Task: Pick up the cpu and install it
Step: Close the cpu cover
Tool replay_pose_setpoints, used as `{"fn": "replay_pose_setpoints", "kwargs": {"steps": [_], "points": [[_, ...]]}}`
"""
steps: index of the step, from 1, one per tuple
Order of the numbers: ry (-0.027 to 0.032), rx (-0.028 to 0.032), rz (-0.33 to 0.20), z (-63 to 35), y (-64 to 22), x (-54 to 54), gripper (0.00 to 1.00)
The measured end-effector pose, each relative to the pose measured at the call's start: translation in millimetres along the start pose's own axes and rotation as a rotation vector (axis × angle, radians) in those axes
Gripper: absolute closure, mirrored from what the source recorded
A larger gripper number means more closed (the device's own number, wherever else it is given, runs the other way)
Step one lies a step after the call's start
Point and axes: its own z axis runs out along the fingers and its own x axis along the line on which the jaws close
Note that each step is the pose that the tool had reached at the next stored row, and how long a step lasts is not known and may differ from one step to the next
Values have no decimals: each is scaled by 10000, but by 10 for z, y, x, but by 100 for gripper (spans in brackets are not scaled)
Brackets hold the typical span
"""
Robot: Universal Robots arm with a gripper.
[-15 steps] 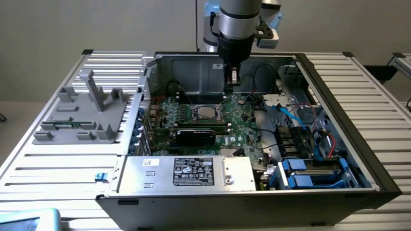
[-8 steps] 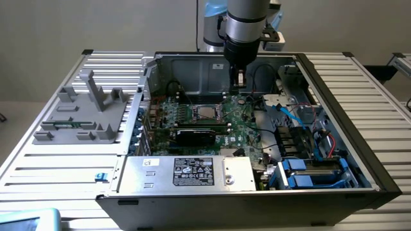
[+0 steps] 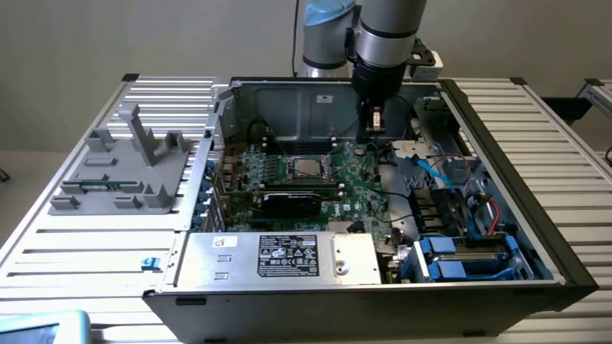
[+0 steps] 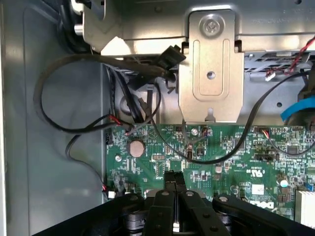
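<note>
The cpu (image 3: 306, 167) is a shiny silver-grey square lying flat inside the dark metal-framed socket (image 3: 289, 159) on the green motherboard (image 3: 359, 190). My gripper (image 3: 375, 131) hangs inside the open computer case, above the board's far corner, toward the exterior view's right of the cpu and apart from it. In the wrist view the black fingers (image 4: 169, 189) are pressed together, and my gripper (image 4: 174, 176) is shut with nothing between them. Below it lies the green motherboard (image 4: 221, 157) with a coin battery (image 4: 136, 146).
A black card (image 3: 292, 201) stands in front of the socket. Black cables (image 4: 74, 98) loop past a metal bracket (image 4: 211, 73) at the case wall. The power supply (image 3: 277, 256), blue drive bays (image 3: 459, 259) and a grey fixture (image 3: 125, 172) on the slatted table surround the work area.
</note>
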Motion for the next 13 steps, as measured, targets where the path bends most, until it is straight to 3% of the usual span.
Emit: {"fn": "replay_pose_setpoints", "kwargs": {"steps": [6, 13], "points": [[0, -3, 19, 110, 57, 0, 89], [0, -9, 65, 239, 65, 8, 89]]}}
